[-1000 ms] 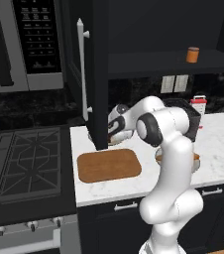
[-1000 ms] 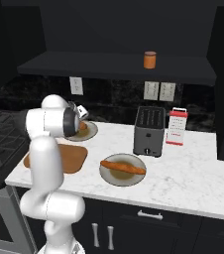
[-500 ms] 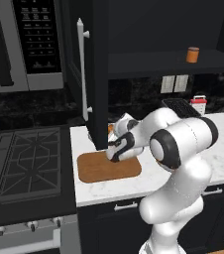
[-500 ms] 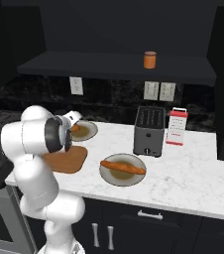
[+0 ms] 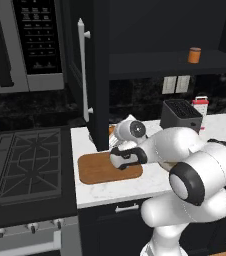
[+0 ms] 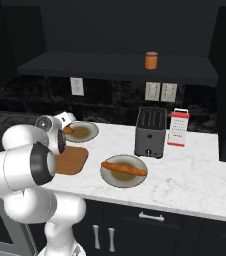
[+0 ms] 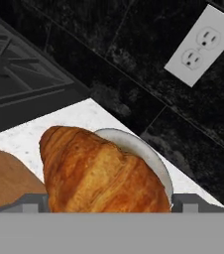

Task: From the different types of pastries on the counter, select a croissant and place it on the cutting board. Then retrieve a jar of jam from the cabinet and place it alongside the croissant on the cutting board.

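Croissant in my gripper, low behind the board

In the hand view the croissant (image 7: 101,171) fills the space just ahead of the gripper (image 5: 121,159), so I judge the fingers are closed on it, with the tips themselves showing on each side of the pastry. In the left base view the hand hangs just behind the board (image 5: 97,167), near the plate (image 6: 85,133) where the croissant came from. I expect the croissant to be very light, soft and flaky, so it can crush or lose crumbs under a hard squeeze. I think the thick middle of the curve is the best place to hold it, not the thin ends. The jar (image 5: 194,55) stands on the cabinet shelf; it is stiff and probably smooth, better taken around its body.
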Controlling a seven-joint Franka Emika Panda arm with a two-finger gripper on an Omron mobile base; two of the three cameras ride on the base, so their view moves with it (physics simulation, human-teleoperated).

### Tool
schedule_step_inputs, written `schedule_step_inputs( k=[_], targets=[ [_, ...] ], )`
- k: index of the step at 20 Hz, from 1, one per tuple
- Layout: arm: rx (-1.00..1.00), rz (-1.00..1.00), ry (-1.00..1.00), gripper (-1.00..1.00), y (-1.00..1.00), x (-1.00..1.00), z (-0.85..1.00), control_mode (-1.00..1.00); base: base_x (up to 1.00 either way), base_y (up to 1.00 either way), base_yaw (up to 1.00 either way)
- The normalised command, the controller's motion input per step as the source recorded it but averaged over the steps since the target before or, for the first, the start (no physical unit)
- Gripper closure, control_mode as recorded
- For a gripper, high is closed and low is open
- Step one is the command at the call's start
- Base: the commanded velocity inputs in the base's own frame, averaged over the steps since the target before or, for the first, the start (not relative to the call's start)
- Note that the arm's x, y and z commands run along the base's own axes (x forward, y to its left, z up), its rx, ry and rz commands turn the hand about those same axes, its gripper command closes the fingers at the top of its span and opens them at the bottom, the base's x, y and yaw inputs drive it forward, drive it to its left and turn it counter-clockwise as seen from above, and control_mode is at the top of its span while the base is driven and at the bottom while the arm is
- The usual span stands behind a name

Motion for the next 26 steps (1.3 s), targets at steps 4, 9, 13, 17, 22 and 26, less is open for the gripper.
schedule_step_inputs(
  k=[4,9,13,17,22,26],
  targets=[
    [0.02,0.0,-0.01,1.0,-0.46,-0.26,0.0,-1.0,0.0,0.0,0.0],
    [0.01,0.0,0.08,1.0,-0.32,-0.14,-0.02,-1.0,0.0,0.0,0.0],
    [0.02,-0.04,0.24,1.0,-0.16,-0.11,0.0,-1.0,0.0,0.0,0.0],
    [0.0,-0.01,0.08,1.0,-0.04,-0.09,-0.37,-1.0,0.0,0.0,0.0],
    [0.0,0.0,0.01,1.0,0.0,-0.12,-0.7,-1.0,0.0,0.0,0.0],
    [0.01,0.0,0.0,1.0,-0.06,-0.27,-0.47,-1.0,0.0,0.0,0.0]
  ],
)
